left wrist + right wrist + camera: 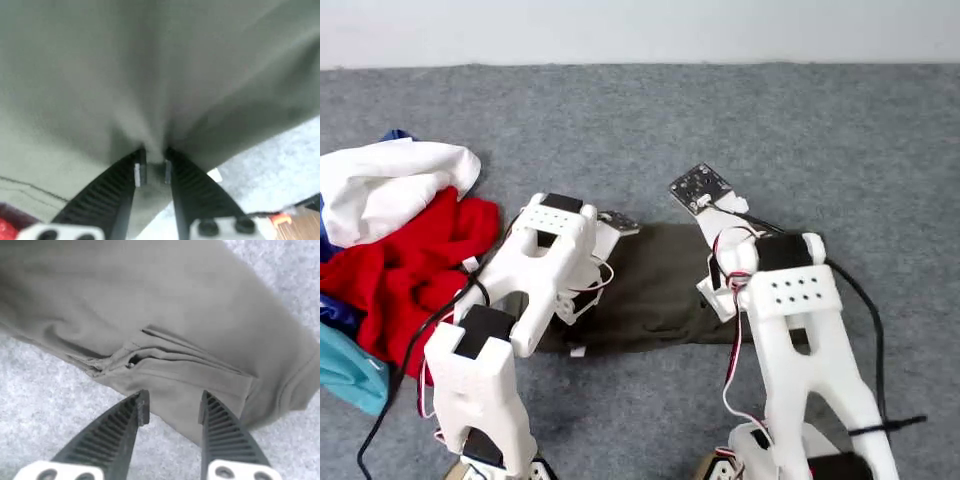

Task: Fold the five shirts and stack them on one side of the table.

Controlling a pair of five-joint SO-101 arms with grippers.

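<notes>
A dark olive-green cotton shirt [660, 285] lies flattened across the middle of the tabletop [770, 130], a grey, carpet-like surface. It sits between the two white arms, its long side running from one arm to the other. A small white tag [577, 351] shows at its near edge.

The left arm [545, 265] leans in over the shirt's left end. Its jaws are nearly closed and pinch a raised ridge of the olive fabric [150, 75] between their black ribbed tips.

The right arm [790, 300] stands over the shirt's right end. Its jaws are partly open and grip nothing, poised just above a folded, creased edge of the cloth [175, 315], where olive fabric meets grey tabletop.

Well apart, at the tabletop's left edge, lies a loose heap of crumpled shirts. A white one [390, 185] is on top towards the back, with a red one [415, 265] spread below it. A teal one [345, 370] is at the near corner, and a strip of dark blue [335, 312] shows between red and teal.
</notes>
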